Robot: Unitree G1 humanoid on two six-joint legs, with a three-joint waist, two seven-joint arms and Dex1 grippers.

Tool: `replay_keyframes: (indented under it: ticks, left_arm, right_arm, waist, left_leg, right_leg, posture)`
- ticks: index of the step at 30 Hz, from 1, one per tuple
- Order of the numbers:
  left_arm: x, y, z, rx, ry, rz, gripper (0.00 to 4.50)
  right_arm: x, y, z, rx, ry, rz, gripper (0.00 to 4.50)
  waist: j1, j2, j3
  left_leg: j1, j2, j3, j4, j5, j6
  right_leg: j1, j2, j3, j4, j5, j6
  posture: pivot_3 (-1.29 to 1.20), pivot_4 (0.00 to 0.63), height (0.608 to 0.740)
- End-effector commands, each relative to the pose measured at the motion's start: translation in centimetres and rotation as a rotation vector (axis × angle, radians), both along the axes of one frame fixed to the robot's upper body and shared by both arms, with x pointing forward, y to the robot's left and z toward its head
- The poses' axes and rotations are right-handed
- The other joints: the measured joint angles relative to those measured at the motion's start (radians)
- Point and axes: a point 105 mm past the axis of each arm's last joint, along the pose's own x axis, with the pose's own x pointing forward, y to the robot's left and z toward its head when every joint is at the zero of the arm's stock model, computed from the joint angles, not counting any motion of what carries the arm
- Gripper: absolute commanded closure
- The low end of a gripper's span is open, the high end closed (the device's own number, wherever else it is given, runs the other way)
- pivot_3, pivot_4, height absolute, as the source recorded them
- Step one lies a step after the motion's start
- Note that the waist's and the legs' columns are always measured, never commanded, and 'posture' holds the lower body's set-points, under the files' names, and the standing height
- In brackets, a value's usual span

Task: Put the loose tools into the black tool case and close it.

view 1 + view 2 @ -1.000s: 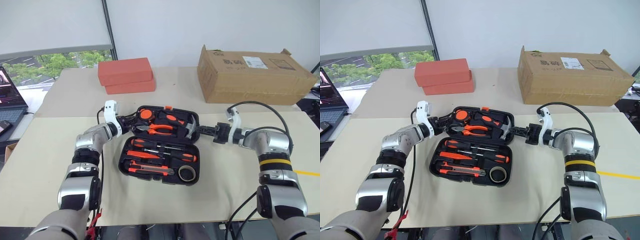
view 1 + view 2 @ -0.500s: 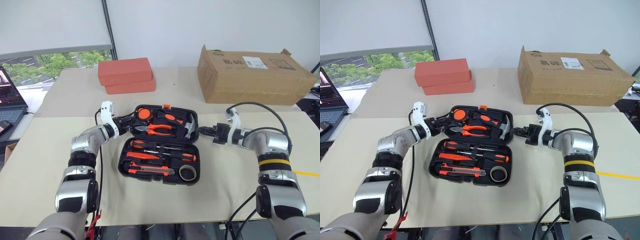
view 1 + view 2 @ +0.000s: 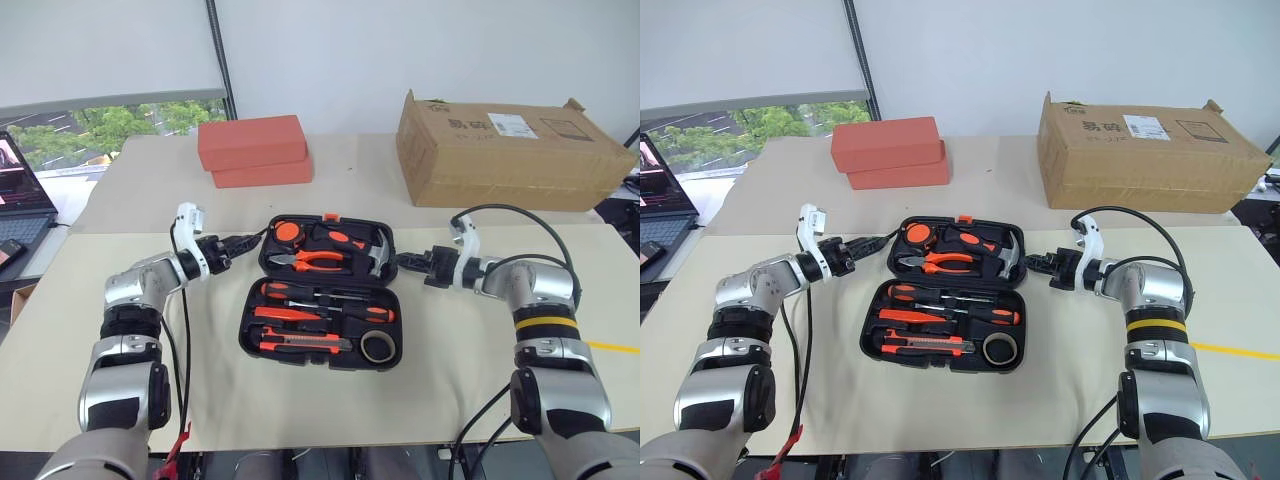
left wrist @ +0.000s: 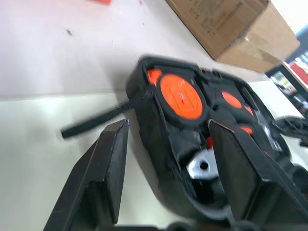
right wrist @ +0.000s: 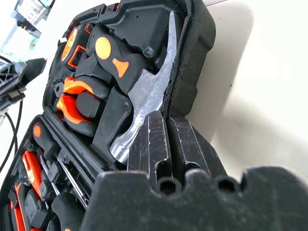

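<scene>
The case (image 3: 322,290) lies open in the middle of the near table, its far half tipped up a little and its near half flat. All the loose tools look seated in the near half: the screwdrivers (image 3: 325,303) in rows, the knife (image 3: 305,344) along the near edge and the tape ring (image 3: 376,347) in the near right corner. The pliers (image 3: 318,260) and hammer (image 3: 376,255) sit in the far half. With nothing loose on the table, the filling looks finished, and the shutting remains: the far half must swing over the near one until the orange latch (image 3: 331,216) catches.

That is probably why both arms reach in from the sides at the level of the far half. The right gripper (image 3: 408,263) points left, slightly downward, and its fingers are pressed together with their tips at the case's right rim beside the hammer head; whether they pinch the rim or only touch it cannot be told. It seems placed to lift or steady that side.

The left gripper (image 3: 228,247) points right, nearly level, just left of the case and apart from it. Its fingers (image 4: 108,166) stand wide and hold nothing, the case's left corner lying ahead of the gap between them. The left forearm is bent outward towards the table's left edge.
</scene>
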Motion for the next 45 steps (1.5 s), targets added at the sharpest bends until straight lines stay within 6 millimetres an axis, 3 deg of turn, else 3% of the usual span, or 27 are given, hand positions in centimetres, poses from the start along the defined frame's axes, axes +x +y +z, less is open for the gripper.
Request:
replay_keyframes:
  ticks: [1, 6, 10, 14, 15, 22, 32, 36, 42, 45]
  left_arm:
    - [0.5, -0.9, 1.0, 0.014, -0.021, -0.045, 1.67]
    - [1.2, -1.6, 0.9, 0.026, -0.011, -0.055, 1.67]
    - [1.4, -1.4, 1.2, 0.018, -0.014, -0.054, 2.68]
    - [1.3, -1.2, 0.9, 0.021, -0.004, -0.066, 4.29]
    - [1.2, -1.2, 0.9, 0.021, -0.002, -0.070, 4.46]
    - [1.4, -1.1, 1.8, -0.006, -0.074, -0.062, 4.46]
    - [2.2, -1.3, 7.0, -0.034, -0.409, -0.016, 4.46]
    - [2.1, -1.2, 6.9, 0.058, -0.472, -0.016, 4.46]
    - [1.2, -1.0, 5.2, 0.193, -0.558, -0.037, 4.46]
    - [1.1, -0.7, 5.5, 0.177, -0.607, -0.003, 4.46]
  right_arm:
    - [0.6, 0.4, 2.2, 0.016, -0.095, 0.014, 4.50]
    - [0.5, 0.4, 2.2, 0.016, -0.098, 0.015, 4.50]
    - [0.5, 0.4, 2.2, 0.013, -0.102, 0.013, 4.50]
    - [0.5, 0.3, 2.2, 0.010, -0.104, 0.011, 4.50]
    - [0.5, 0.3, 2.2, 0.010, -0.105, 0.010, 4.50]
    - [1.1, 0.2, 2.9, 0.015, -0.140, -0.016, 4.50]
    - [3.9, -0.9, 6.9, 0.033, -0.360, -0.157, 4.50]
    - [4.4, -0.5, 8.1, 0.021, -0.488, -0.162, 4.50]
    - [3.9, 0.1, 7.6, -0.003, -0.610, -0.134, 4.50]
    - [3.5, -0.2, 7.7, 0.014, -0.720, -0.157, 4.50]
  waist:
    - [0.000, 0.000, 0.000]
    - [-0.001, 0.000, 0.000]
    - [-0.002, 0.000, 0.000]
    - [-0.001, 0.000, 0.000]
    - [-0.001, 0.000, 0.000]
    - [-0.001, 0.000, 0.000]
    - [0.001, 0.000, 0.003]
    - [0.000, 0.000, 0.003]
    - [0.001, 0.000, 0.003]
    - [0.001, 0.000, 0.004]
  left_leg:
    - [0.000, 0.000, 0.000, 0.000, 0.000, 0.000]
    - [0.000, 0.000, 0.000, 0.000, 0.000, 0.000]
    - [0.000, 0.000, 0.000, 0.000, 0.000, 0.000]
    - [-0.001, 0.000, 0.000, 0.000, 0.000, 0.000]
    - [-0.001, 0.000, 0.000, 0.000, 0.000, 0.000]
    - [-0.001, 0.000, 0.000, 0.000, 0.000, 0.000]
    - [-0.003, 0.000, 0.000, 0.000, 0.000, 0.000]
    - [-0.006, 0.000, 0.000, -0.001, 0.000, 0.000]
    - [-0.015, -0.001, 0.001, -0.001, 0.001, 0.000]
    - [-0.015, 0.000, 0.001, -0.001, 0.001, 0.000]
  right_leg:
    - [0.000, 0.000, 0.000, 0.000, 0.000, 0.000]
    - [0.000, 0.000, 0.000, 0.000, 0.000, 0.000]
    - [0.000, 0.000, 0.000, 0.000, 0.000, 0.000]
    - [-0.001, 0.000, 0.000, 0.000, 0.000, 0.000]
    - [-0.001, 0.000, 0.000, 0.000, 0.000, 0.000]
    - [-0.001, 0.000, 0.000, 0.000, 0.000, 0.000]
    - [-0.003, 0.000, -0.001, 0.000, 0.000, 0.000]
    - [-0.003, 0.001, -0.002, 0.000, 0.000, 0.000]
    - [-0.013, 0.002, -0.003, 0.001, 0.000, 0.000]
    - [-0.013, 0.003, -0.004, 0.001, 0.000, 0.000]
  posture:
    - [0.00, 0.150, 0.712]
    - [0.00, 0.150, 0.712]
    - [0.00, 0.150, 0.712]
    - [0.00, 0.150, 0.712]
    - [0.00, 0.150, 0.712]
    - [0.00, 0.150, 0.712]
    - [0.00, 0.150, 0.712]
    - [0.00, 0.150, 0.712]
    - [0.00, 0.150, 0.712]
    - [0.00, 0.150, 0.712]
